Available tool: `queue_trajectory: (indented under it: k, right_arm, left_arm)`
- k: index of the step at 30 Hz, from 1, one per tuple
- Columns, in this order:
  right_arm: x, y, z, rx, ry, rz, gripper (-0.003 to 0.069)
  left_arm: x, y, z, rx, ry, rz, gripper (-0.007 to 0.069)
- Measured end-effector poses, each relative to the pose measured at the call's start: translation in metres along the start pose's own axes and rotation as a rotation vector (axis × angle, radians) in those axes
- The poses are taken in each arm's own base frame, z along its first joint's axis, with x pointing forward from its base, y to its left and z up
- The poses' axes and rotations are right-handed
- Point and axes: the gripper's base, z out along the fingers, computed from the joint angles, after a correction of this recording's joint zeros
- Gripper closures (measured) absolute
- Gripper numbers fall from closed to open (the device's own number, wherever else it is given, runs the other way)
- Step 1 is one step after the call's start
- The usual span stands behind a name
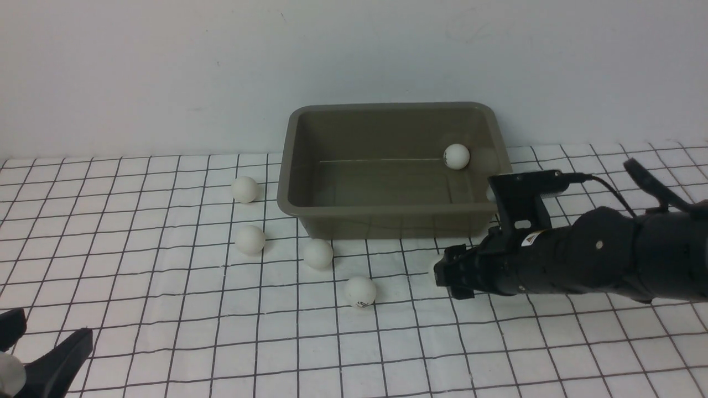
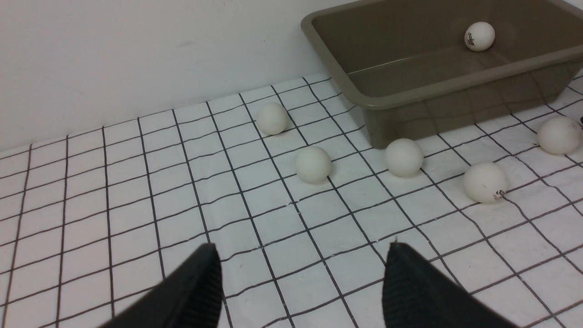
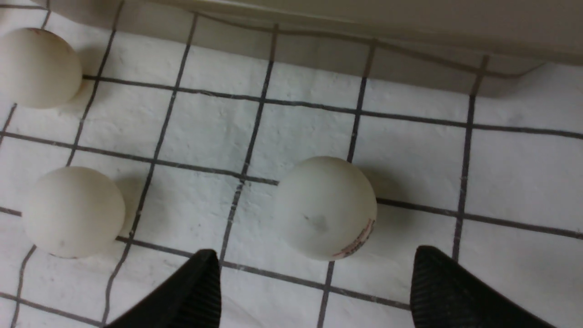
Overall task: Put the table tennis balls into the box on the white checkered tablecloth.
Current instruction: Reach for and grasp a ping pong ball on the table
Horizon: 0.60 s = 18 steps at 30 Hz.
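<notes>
Box (image 1: 387, 210) on cloth (image 1: 138, 309), open top up. All positions below are taken from the box.

Ball 1 (image 1: 456, 156): inside, on the floor, toward the far right corner. Dark print faces the left wrist camera.

Ball 2 (image 1: 244, 189): on cloth, near the left wall, clear of it.

Ball 3 (image 1: 250, 239): out from the near left corner, on the robot's side of ball 2.

Ball 4 (image 1: 318, 254): just before the front wall, at its left end.

Ball 5 (image 1: 360, 291): farther out from the front wall than ball 4, toward the middle. Dark logo low on it.

Ball 6 (image 3: 325, 207): before the front wall, toward its right half, nearer the wall than ball 5. Faint print at one edge. Hidden in the front view behind the right arm.

Right gripper (image 3: 316, 253): low over the cloth before the front wall's right half. Fingers (image 3: 196, 296) apart. Ball 6 sits just ahead of the gap, touching neither finger, nothing gripped.

Left gripper (image 2: 303, 250): well out from the near left corner, toward the robot. Fingers (image 2: 419, 296) apart, only cloth between them.

Count: one ball in, five on cloth.
</notes>
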Motion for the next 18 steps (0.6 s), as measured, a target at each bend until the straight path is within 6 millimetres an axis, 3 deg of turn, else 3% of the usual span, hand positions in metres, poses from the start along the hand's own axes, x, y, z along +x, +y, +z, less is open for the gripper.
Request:
queue_trajectory:
  k: [6,12,18]
  right_arm:
    - [0.000,0.003,0.009,0.005,-0.007,0.002,0.0156]
    - [-0.008,0.004,0.031,0.006,0.000,0.002,0.0156]
    - [-0.002,0.004,0.046,0.004,0.049,0.004,0.0157]
  left_arm:
    - [0.000,0.000,0.000,0.000,0.000,0.000,0.0195]
    - [0.000,0.000,0.000,0.000,0.000,-0.001,0.0195]
    - [0.000,0.000,0.000,0.000,0.000,-0.001,0.0195]
